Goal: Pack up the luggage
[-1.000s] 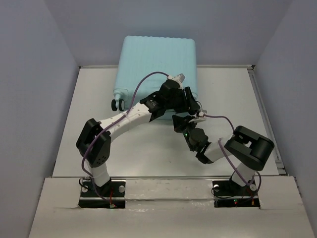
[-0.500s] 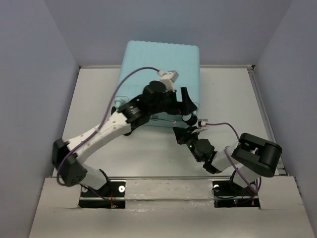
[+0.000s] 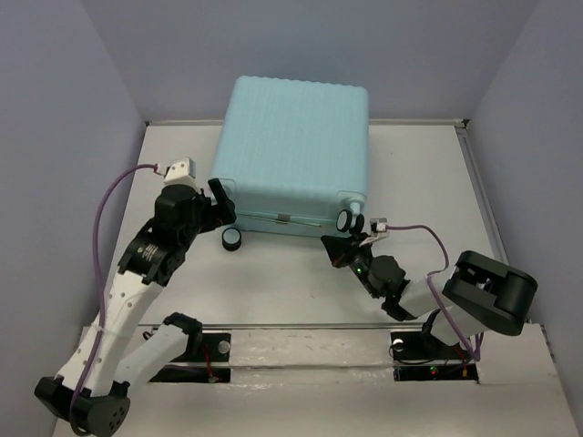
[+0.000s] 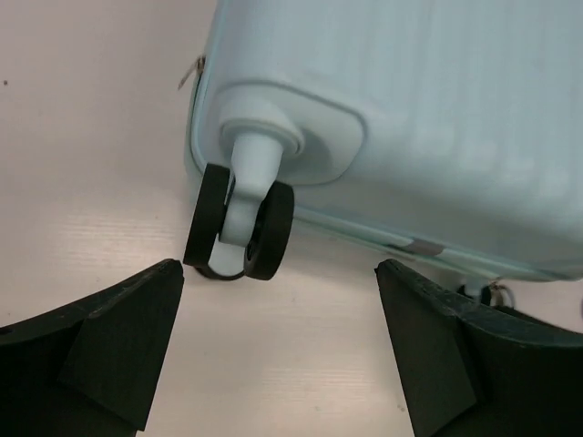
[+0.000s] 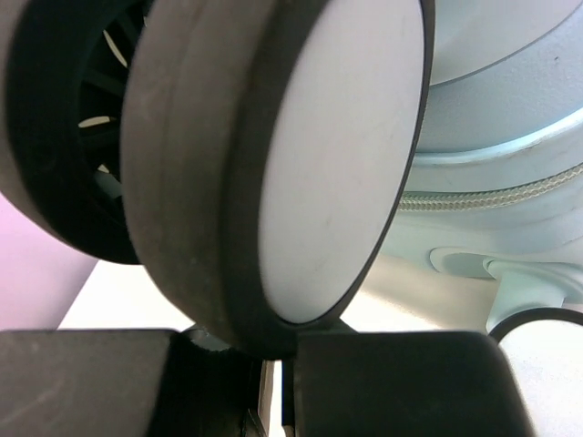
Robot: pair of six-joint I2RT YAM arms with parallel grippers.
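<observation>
The luggage is a pale aqua ribbed suitcase, closed, lying at the back of the table. It also shows in the left wrist view and the right wrist view. My left gripper is open and empty, just short of the suitcase's left caster wheel; that wheel sits ahead of the open fingers. My right gripper is shut just below the right caster wheel. That wheel fills the right wrist view and sits on top of the closed fingers.
The white table has raised edges left and right and grey walls around it. A second wheel and the zipper line of the suitcase show at the right of the right wrist view.
My left arm has swung from over the suitcase's near edge out to the left beside the left wheel. The suitcase has shifted. The right gripper has moved slightly right.
</observation>
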